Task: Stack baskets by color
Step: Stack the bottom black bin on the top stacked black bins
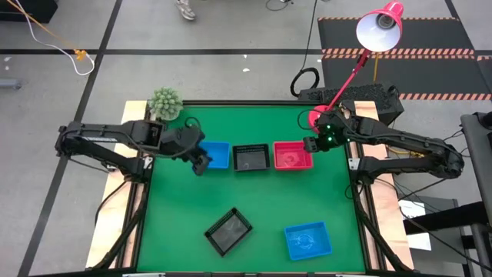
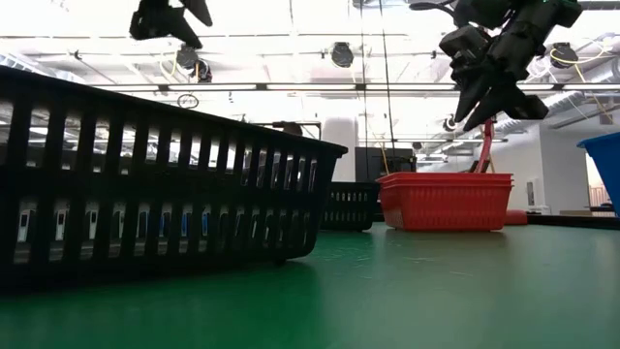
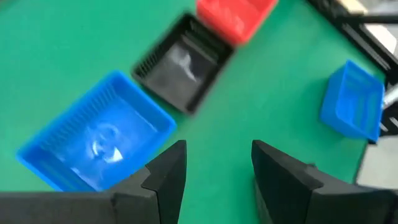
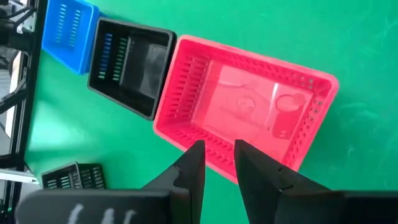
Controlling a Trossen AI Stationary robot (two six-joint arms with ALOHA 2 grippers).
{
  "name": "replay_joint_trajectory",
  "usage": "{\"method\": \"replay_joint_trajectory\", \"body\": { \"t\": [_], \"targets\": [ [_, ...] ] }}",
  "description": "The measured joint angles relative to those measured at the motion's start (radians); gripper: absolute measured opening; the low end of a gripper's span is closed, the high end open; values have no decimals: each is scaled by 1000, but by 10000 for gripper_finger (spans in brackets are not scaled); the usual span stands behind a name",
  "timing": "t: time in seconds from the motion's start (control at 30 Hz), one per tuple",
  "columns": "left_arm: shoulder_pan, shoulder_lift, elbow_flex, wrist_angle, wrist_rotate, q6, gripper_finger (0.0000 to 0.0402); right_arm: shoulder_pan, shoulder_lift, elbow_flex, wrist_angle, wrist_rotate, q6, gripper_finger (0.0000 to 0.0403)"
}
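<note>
Hovering at the red basket's (image 1: 293, 155) outer rim, right gripper (image 1: 310, 144) nearly closed, empty (we saw bare green mat (image 1: 261, 200) nearby); left gripper (image 1: 201, 164) open, empty.

A red desk lamp (image 1: 379, 29) and small plant (image 1: 164, 101) flank the green table (image 1: 261, 208).

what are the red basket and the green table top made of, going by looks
The red basket looks like moulded plastic: thin walls cut with rows of narrow slots, and a glossy floor showing pale reflections. The table top seems covered in a matte green sheet, perhaps felt or a rubbery mat; it is evenly coloured with only a soft sheen in the low view. The pictures cannot settle which.
</note>
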Motion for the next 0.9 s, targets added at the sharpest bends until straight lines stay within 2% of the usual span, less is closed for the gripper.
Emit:
{"method": "replay_joint_trajectory", "body": {
  "t": [0.2, 0.37, 0.63, 0.73, 0.9],
  "targets": [
    [-86, 0, -67, 12, 32, -188, 182, 0, 0, 0, 0, -2, 17, 78],
    [-204, 0, -138, 31, 107, -476, 182, 0, 0, 0, 0, -2, 45, 78],
    [-407, 0, -314, 225, 217, -932, 182, 0, 0, 0, 0, 0, 72, 78],
    [-467, 0, -371, 393, 207, -1088, 182, 0, 0, 0, 4, 1, 86, 78],
    [-572, 37, -413, 602, 71, -1307, 182, 0, 0, 0, 25, 1, 99, 78]
  ]
}}
